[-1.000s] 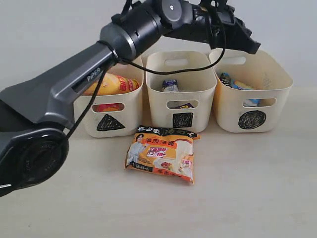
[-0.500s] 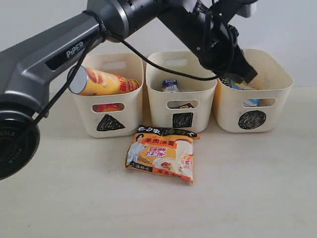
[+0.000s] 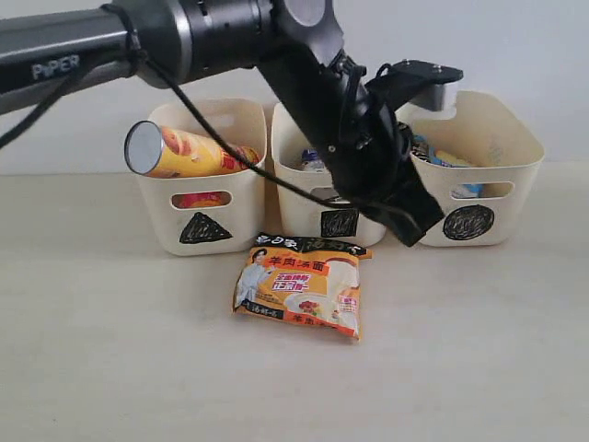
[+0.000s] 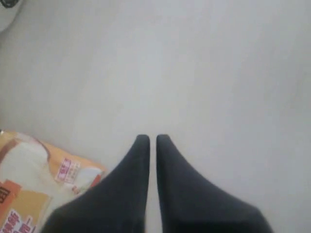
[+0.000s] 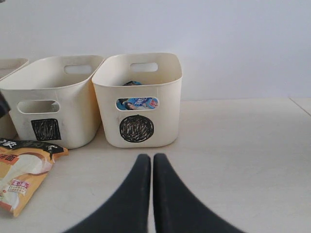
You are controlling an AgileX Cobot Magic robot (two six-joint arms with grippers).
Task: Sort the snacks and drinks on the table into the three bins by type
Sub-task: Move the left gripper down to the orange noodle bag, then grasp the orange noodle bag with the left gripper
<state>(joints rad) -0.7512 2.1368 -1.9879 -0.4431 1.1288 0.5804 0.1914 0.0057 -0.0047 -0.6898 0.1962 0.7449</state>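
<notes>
An orange-white noodle bag (image 3: 302, 285) lies flat on the table (image 3: 479, 350) in front of three cream bins. The triangle bin (image 3: 162, 214) holds a yellow chip tube (image 3: 189, 152), and a pink tube (image 3: 201, 199) shows through its slot. A blue-white carton (image 3: 316, 158) stands in the square bin (image 3: 296, 219). Inside the circle bin (image 3: 502, 184) sits a blue-white noodle bag (image 3: 442, 157). The purple box is hidden behind the arm. My left gripper (image 3: 421, 226) is shut and empty, well above the table in front of the square and circle bins, just right of the orange bag (image 4: 34, 187). My right gripper (image 5: 151, 156) is shut and empty over bare table, short of the circle bin (image 5: 160, 121).
The left arm (image 3: 230, 37) stretches across from the upper left, over the triangle and square bins. A pale wall (image 3: 515, 46) stands right behind the bins. The right wrist view also shows the square bin (image 5: 73, 126) and the orange bag's corner (image 5: 19, 174).
The left arm has swung down from above the bins to just in front of them, its shut gripper now well above the table, to the right of the orange noodle bag. The bag and bins have not moved.
</notes>
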